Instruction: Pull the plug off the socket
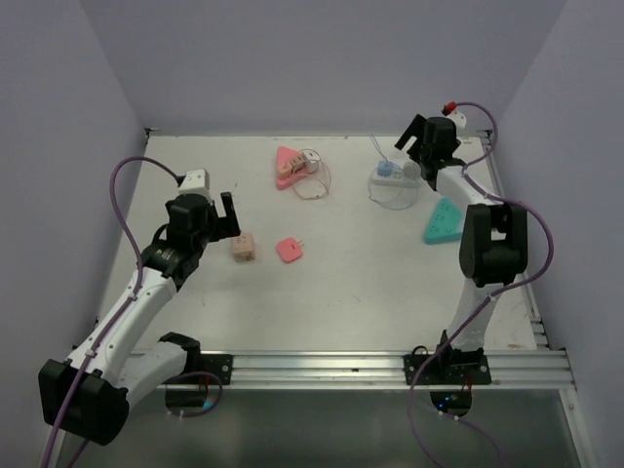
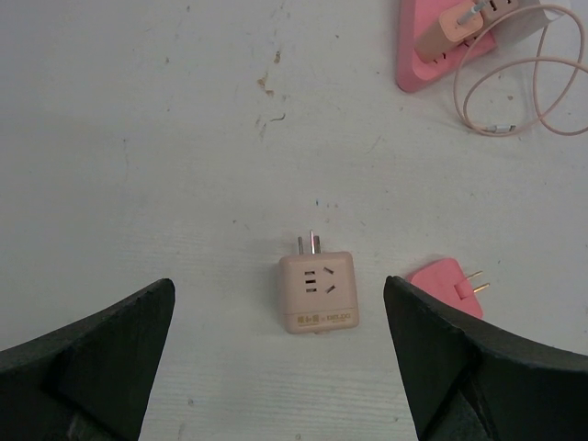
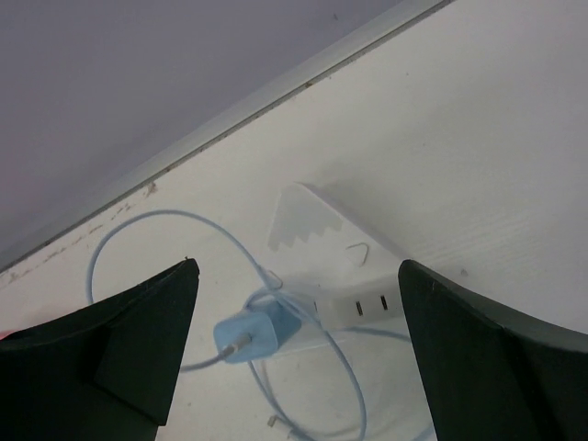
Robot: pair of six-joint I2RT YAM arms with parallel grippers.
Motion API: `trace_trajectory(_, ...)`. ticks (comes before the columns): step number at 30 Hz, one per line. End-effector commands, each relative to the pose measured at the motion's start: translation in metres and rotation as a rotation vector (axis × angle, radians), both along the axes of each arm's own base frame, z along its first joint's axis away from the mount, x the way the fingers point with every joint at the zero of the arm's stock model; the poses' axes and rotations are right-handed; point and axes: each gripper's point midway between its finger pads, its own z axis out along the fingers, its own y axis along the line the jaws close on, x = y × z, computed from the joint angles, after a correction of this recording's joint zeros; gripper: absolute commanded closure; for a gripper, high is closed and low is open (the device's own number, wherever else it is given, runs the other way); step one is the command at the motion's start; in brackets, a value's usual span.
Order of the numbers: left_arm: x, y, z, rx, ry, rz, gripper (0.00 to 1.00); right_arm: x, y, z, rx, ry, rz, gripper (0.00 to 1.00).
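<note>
Your right gripper (image 3: 297, 268) hangs, jaws spread wide, above the blue plug (image 3: 253, 333), which sits in the white socket (image 3: 364, 306) near the tabletop's (image 1: 370, 283) far right corner. Your left gripper (image 2: 277, 292) gapes equally wide.

A blue plug (image 3: 260, 333), white socket (image 3: 363, 306), beige adapter (image 2: 317, 292), pink plug (image 2: 446, 287); the triangular strip (image 1: 444, 222) looks teal.
</note>
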Motion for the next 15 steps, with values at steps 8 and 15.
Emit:
trace_trajectory(8, 0.003, 0.002, -0.006, 0.015, 0.008, -0.016, 0.0, 0.039, -0.019, -0.03, -0.061, 0.089, -0.076, 0.07)
trace_trajectory(15, 0.001, 0.0, -0.004, 0.007, 0.004, -0.026, 0.0, 0.027, 0.009, -0.053, 0.002, 0.144, 0.06, 0.12)
